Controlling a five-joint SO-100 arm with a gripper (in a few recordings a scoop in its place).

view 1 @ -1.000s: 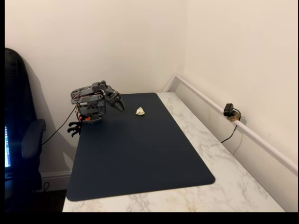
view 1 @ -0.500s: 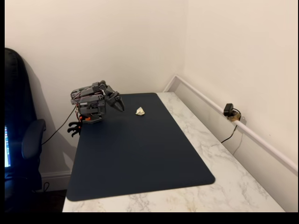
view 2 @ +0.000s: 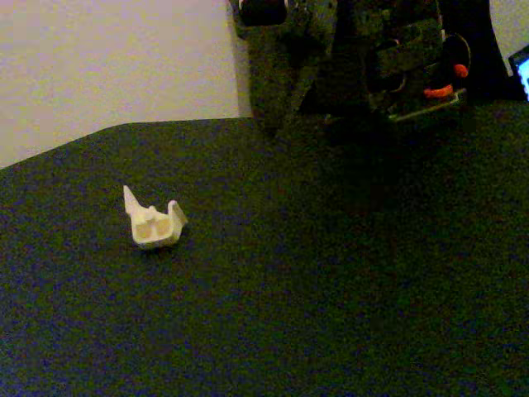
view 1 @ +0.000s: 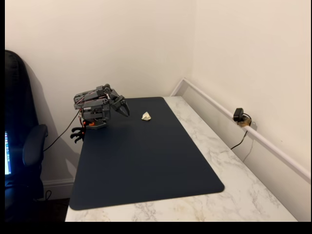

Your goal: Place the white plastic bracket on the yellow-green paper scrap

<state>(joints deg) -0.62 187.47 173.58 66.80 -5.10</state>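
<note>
The dark two-finger gripper (view 1: 124, 110) hangs above the far left corner of the dark blue rectangular desk mat (view 1: 146, 161), fingertips pointing down and toward the right of this fixed view. The fingertips appear close together with nothing between them; at this size it cannot be told whether the jaws are fully closed. The gripper does not touch the mat.

The grey folded arm (view 1: 95, 105) sits behind the gripper at the mat's far left edge, with a cable running down from its base. In the low fixed view the arm's dark body (view 2: 347, 58) stands at the mat's rear edge, with orange parts visible on its right side.

The small off-white angular plastic bracket (view 1: 146, 116) lies on the mat near its far edge, just to the right of the gripper and apart from it. In the low fixed view the bracket (view 2: 151, 223) rests on its base with two prongs pointing upward, the left one taller and pointed, and two round recesses face the camera. Its long axis cannot be told.

The mat lies on a white marble-pattern tabletop (view 1: 234, 161). A small black power adapter is plugged in on the right wall.
</note>
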